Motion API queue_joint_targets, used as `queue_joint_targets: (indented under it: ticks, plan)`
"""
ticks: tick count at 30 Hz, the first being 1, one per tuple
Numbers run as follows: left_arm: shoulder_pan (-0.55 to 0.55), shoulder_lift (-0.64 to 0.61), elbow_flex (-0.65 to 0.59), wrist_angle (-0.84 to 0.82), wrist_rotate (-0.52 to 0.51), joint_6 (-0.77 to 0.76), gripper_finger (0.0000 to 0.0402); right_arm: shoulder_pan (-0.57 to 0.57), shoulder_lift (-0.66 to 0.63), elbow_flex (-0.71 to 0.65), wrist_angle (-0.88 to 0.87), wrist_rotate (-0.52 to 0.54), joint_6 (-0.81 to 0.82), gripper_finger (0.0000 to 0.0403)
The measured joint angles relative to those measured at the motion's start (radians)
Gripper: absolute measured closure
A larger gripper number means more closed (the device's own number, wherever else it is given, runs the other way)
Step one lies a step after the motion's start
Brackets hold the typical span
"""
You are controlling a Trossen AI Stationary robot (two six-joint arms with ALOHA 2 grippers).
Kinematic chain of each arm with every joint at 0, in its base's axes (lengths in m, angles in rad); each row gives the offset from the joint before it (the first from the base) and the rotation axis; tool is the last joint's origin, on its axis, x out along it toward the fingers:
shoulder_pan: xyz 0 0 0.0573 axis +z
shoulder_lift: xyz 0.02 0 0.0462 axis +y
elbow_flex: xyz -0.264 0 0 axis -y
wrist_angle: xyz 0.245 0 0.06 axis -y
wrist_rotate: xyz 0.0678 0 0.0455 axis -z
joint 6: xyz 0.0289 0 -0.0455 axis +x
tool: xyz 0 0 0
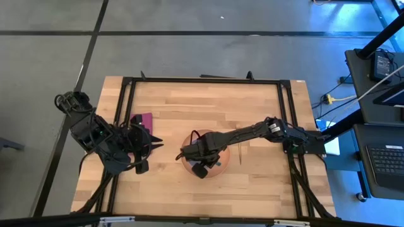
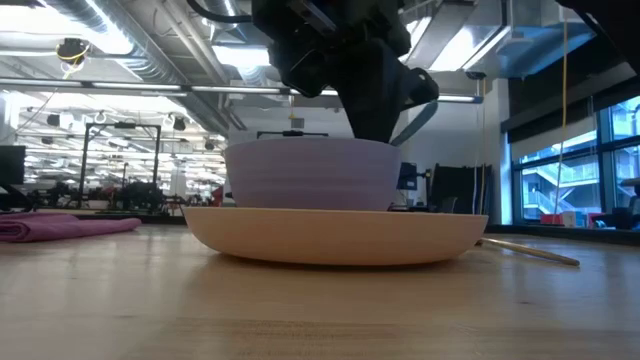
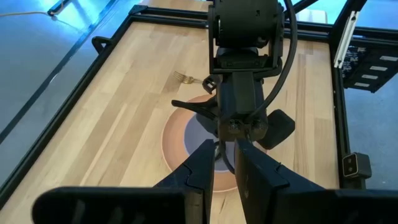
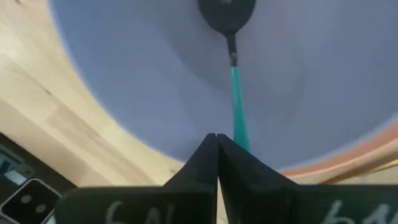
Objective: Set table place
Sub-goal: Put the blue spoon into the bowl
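Note:
A peach-orange plate (image 1: 218, 167) lies on the light wood table (image 1: 189, 101) with a lavender bowl (image 2: 310, 172) standing on it. A teal-handled dark spoon (image 4: 235, 93) sits in the bowl, spoon end down (image 4: 227, 12), with its handle slanting up over the rim (image 2: 417, 120). My right gripper (image 4: 216, 140) is shut just above the bowl, pointing down; it also shows in the high view (image 1: 201, 157). My left gripper (image 1: 158, 144), left of the plate, is empty, with a narrow gap between its fingers (image 3: 202, 171). A magenta napkin (image 1: 144, 120) lies at the left, and a gold fork (image 1: 240, 153) lies right of the plate. My right gripper has its fingertips closed together with nothing between them. The spoon's teal handle (image 4: 239, 134) runs beside and behind one finger (image 4: 249, 168). I cannot tell whether that finger touches it.
The table's black frame rails (image 1: 126, 101) run along its edges. The napkin also shows at the left in the low view (image 2: 60, 226) and the fork at the right (image 2: 530, 250). Bare wood lies in front of the plate (image 2: 300, 310).

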Motion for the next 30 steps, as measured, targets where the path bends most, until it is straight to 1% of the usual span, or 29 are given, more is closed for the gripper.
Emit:
queue_joint_targets:
  ticks: [6,11,14,18,30]
  plan:
    - [0.0,0.0,0.0,0.0,0.0,-0.002,0.0347,-0.015,0.0,0.0,-0.022,0.051,-0.025,0.0394]
    - [0.0,0.0,0.0,0.0,0.0,-0.019,0.0347,-0.047,0.0,0.0,-0.029,0.06,-0.045,0.0394]
    - [0.0,0.0,0.0,0.0,0.0,-0.02,0.0347,-0.055,0.0,0.0,-0.064,0.067,-0.046,0.0394]
    - [0.0,0.0,0.0,0.0,0.0,-0.02,0.0347,-0.053,-0.001,0.0,-0.108,0.076,-0.045,0.0394]
    - [0.0,0.0,0.0,0.0,0.0,-0.023,0.0347,-0.024,-0.001,0.0,-0.136,0.084,-0.026,0.0393]
